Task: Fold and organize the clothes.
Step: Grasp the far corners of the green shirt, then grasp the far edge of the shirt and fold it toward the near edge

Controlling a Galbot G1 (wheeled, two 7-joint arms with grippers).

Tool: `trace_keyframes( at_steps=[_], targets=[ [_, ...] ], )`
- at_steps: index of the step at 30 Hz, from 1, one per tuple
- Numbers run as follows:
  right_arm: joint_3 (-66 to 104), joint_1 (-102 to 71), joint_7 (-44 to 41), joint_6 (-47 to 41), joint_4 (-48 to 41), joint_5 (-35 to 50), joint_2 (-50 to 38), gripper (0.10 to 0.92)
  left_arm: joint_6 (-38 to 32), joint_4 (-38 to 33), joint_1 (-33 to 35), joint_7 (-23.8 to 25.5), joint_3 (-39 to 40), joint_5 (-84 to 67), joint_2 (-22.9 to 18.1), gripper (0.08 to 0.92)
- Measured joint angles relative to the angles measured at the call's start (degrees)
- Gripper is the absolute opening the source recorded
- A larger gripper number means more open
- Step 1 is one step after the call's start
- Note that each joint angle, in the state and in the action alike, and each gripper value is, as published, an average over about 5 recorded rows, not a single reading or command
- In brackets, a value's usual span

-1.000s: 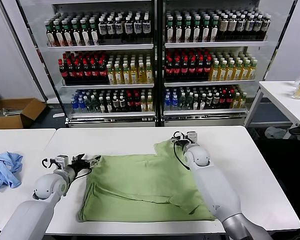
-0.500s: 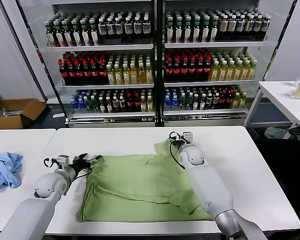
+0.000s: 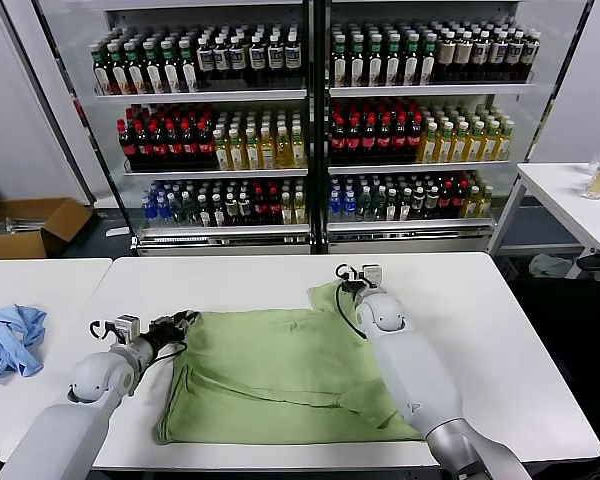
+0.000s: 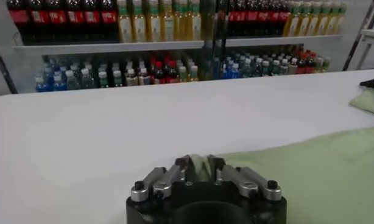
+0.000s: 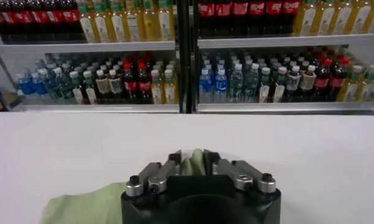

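Shirt-folding job, mid-fold by the look of it. The light green short-sleeved polo shirt (image 3: 285, 375) lies spread on the white rectangular table (image 3: 510, 350), already doubled over w/ a crease running across the near part. Left gripper (image 3: 183, 321) sits at the shirt's far left corner, jaws clamped on a pinch of green fabric (clear in the left wrist view (image 4: 199, 163)). Right gripper (image 3: 352, 281) is at the far right corner, where the cloth bunches up, jaws also closed on fabric (image 5: 193, 162).

My guess: both far corners are gripped, so the next move is drawing them apart to pull the far edge taut, keeping the 2 hands level.

Room: lots of bare table behind & to the right. Near hem sits close to the table's front edge, so not much slack there. A crumpled light blue garment (image 3: 8, 338) lies on the neighbouring table, well apart.
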Motion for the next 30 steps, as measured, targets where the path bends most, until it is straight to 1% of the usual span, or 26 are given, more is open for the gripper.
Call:
trace_keyframes(
  at_steps=[3,7,11,16,22,30],
  targets=[
    [-0.3,-0.2,-0.1,0.0,0.6,0.0,-0.4,0.115,-0.4,-0.2,-0.1,0.1,0.0,-0.1,0.2,0.140],
    [-0.9,-1.0,0.4,-0.6,3.2,1.0,-1.6,0.106,-1.1,-0.9,0.2,-0.3,-0.1,-0.9,0.6,0.087],
    [-1.1,-2.8,1.6,-2.2,9.4,3.9,-4.0,0.106,-2.1,-2.7,1.0,-1.4,-0.8,-2.7,1.4,0.084],
    [-0.3,-6.5,3.3,-3.8,20.2,8.6,-8.0,0.106,-2.9,-6.6,3.5,-3.0,-2.2,-4.6,2.5,0.084],
    [1.8,-13.0,4.8,-4.8,33.5,13.2,-13.8,0.106,-4.0,-12.2,8.4,-4.0,-4.6,-5.5,3.7,0.084],
    [5.5,-24.0,6.0,-5.6,48.6,15.5,-19.8,0.106,-5.8,-17.5,15.5,-4.6,-7.8,-6.0,4.2,0.084]
  ],
)
